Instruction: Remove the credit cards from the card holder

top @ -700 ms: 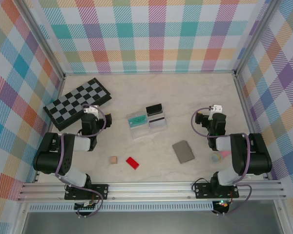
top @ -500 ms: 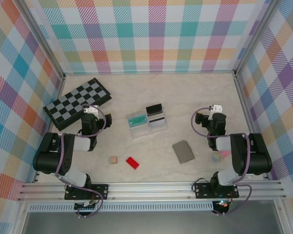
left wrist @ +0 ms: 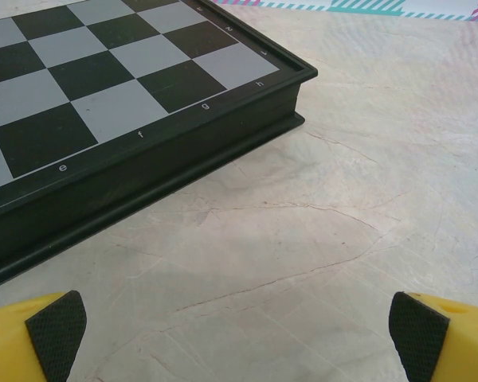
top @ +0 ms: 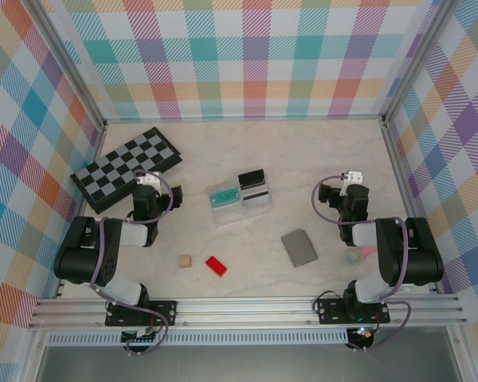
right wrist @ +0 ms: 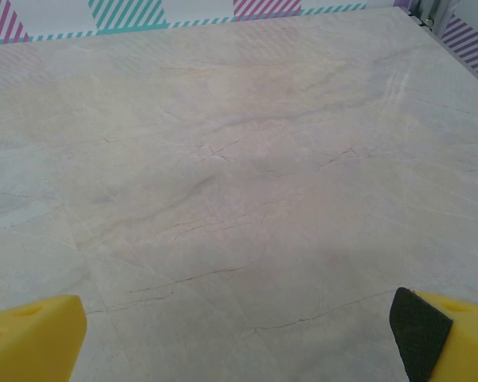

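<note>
The credit cards sit in the clear card holder near the counter's middle, grouped close together. The clear-teal card is on the left and the silver-grey card with its dark stripe is just beside it. The black card sits at the far edge of that one. They are thin, flat rectangles with nothing resting on them.

The card holder lies around them, near the middle. It is clear plastic, lying open on the counter with the cards in it. Judging from this layout the task looks not yet begun — the cards are still in the holder. Whether there is another card inside it cannot be told from above.

Both arms are folded back by their bases. The left hand has its fingers spread wide and grips nothing, facing the corner of the chessboard. The right hand is likewise spread and empty — only bare counter lies in front of it.

A red block and a small tan cube rest near the front edge, clear of both the cards and the holder.
</note>
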Tool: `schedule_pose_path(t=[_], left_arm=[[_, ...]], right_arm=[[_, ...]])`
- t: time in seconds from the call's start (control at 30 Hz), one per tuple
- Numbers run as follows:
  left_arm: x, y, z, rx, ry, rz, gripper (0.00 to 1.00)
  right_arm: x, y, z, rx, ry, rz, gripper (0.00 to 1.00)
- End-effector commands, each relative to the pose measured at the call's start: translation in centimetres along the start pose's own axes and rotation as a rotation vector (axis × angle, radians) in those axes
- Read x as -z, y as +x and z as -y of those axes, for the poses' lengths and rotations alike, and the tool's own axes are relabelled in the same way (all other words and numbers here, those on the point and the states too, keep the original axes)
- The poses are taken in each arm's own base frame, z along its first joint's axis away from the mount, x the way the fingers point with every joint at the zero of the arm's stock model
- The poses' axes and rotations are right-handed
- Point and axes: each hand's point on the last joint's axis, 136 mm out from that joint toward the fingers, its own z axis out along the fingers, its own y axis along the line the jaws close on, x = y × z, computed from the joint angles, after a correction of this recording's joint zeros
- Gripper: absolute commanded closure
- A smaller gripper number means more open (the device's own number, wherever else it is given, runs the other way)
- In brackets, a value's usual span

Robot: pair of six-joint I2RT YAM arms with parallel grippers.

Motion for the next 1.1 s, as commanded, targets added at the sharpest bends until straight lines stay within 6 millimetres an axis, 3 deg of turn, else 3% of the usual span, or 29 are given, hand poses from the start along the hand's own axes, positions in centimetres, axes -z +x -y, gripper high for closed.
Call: schedule_pose_path(t=[0.0,0.17,0.33,0.5,0.63,0.77,0.87,1.07], left_arm=[[-0.2,-0.5,-0.3,-0.005,0.001,0.01,0.0],[0.0,-1.0,-0.9,0.011,-0.034,0.019,0.0],[1.6,-3.2,-1.5,0.04,-0.08,-0.006,0.0],[3.8,-5.6,-1.5,0.142,-0.081,-0.031,0.0],[6.0,-7.8,-0.4,0.276,-0.03,-0.049,0.0],[8.4,-9.1,2.7,0.407,0.129,-0.159,0.0],[9.4,-8.9,4.7,0.489,0.218,-0.26,0.0],[10.5,-5.8,8.9,0.562,0.381,-0.486,0.0]], right_arm=[[-0.1,-1.5,-0.1,-0.025,-0.005,0.041,0.0],[0.2,-1.8,-0.5,-0.015,-0.031,0.047,0.0],[1.3,-2.5,-1.2,0.006,-0.07,0.086,0.0],[2.9,-4.5,0.2,-0.062,0.022,-0.037,0.0],[5.2,-5.3,0.7,-0.227,0.079,-0.191,0.0],[8.0,-6.1,0.4,-0.348,0.134,-0.411,0.0],[9.1,-5.8,-2.2,-0.401,0.012,-0.522,0.0],[10.1,-5.2,-8.9,-0.534,-0.358,-0.62,0.0]])
